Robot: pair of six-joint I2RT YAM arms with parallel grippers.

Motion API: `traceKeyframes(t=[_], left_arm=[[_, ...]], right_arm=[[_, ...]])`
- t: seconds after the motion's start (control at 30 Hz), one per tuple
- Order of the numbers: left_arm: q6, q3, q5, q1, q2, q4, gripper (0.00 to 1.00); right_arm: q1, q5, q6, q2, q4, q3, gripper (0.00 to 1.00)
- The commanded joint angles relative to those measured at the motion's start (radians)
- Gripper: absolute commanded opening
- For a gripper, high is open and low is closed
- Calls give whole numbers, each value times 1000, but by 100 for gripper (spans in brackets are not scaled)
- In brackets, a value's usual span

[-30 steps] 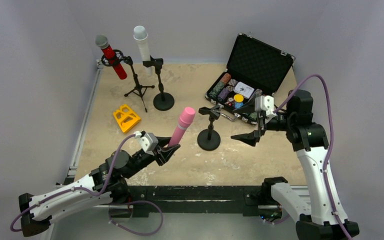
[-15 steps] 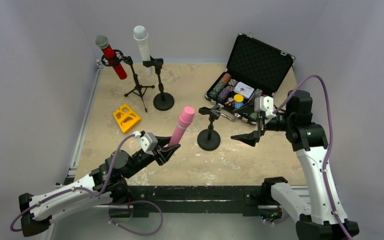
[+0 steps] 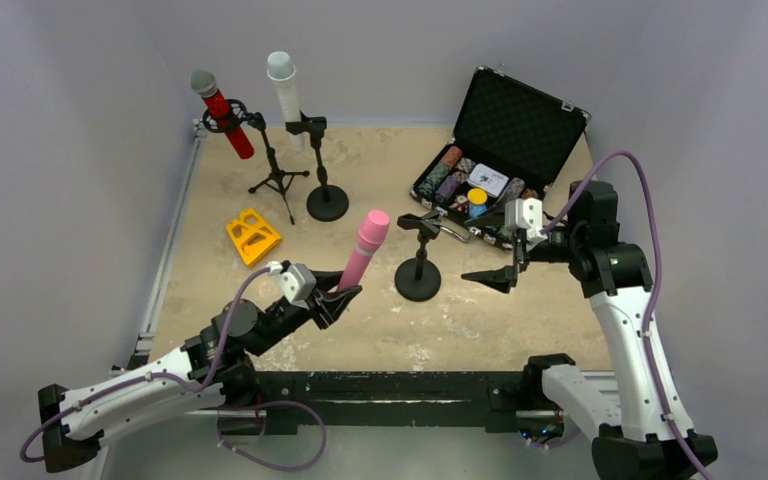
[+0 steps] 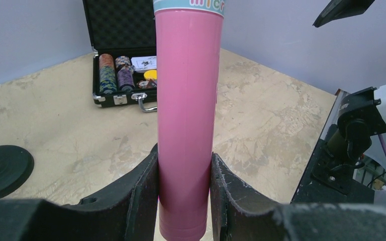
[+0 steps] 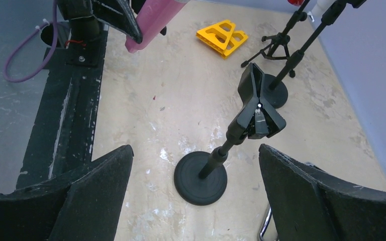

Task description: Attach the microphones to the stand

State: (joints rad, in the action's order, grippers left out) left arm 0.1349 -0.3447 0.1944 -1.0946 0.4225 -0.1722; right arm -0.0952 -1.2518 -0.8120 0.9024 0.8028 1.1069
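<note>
My left gripper (image 3: 337, 297) is shut on the lower end of the pink microphone (image 3: 364, 249), held tilted up to the right above the table; the left wrist view shows it (image 4: 187, 110) clamped between both fingers (image 4: 143, 196). An empty round-base stand (image 3: 419, 258) with a black clip stands just right of it, and shows in the right wrist view (image 5: 241, 135). My right gripper (image 3: 490, 277) is open and empty, right of that stand. The red microphone (image 3: 222, 114) sits on a tripod stand (image 3: 278, 170). The white microphone (image 3: 284, 90) sits on a round-base stand (image 3: 325, 190).
An open black case (image 3: 490, 150) of poker chips lies at the back right, behind my right gripper. A yellow plastic piece (image 3: 252, 236) lies at the left. A metal rail (image 3: 165, 260) runs along the table's left edge.
My right gripper has barely moved. The left arm and the pink microphone have barely moved.
</note>
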Motion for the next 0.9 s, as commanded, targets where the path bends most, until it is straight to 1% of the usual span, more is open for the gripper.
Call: traceKeyframes(t=[0.0,0.2,0.4,0.5,0.7,0.87], left_arm=[[-34,6,35,13,18,-114,0],[-57,-37,-6,60,86,-159,0],[-105,-67,-8,95,182,-267,0],[-113,-77,-30,127,231,-348,0],[-97,-90,-111,200,310,-468,0],[-72,-80,-220,280,405,-607,0]], right_arm=[[2,-13,-106,48,72,53,99],[-16,57,-49,157,65,154,98],[-134,177,-3,291,51,247,98],[-164,191,-11,370,83,312,98],[-206,218,-44,483,128,391,97],[-239,237,-58,520,137,377,95]])
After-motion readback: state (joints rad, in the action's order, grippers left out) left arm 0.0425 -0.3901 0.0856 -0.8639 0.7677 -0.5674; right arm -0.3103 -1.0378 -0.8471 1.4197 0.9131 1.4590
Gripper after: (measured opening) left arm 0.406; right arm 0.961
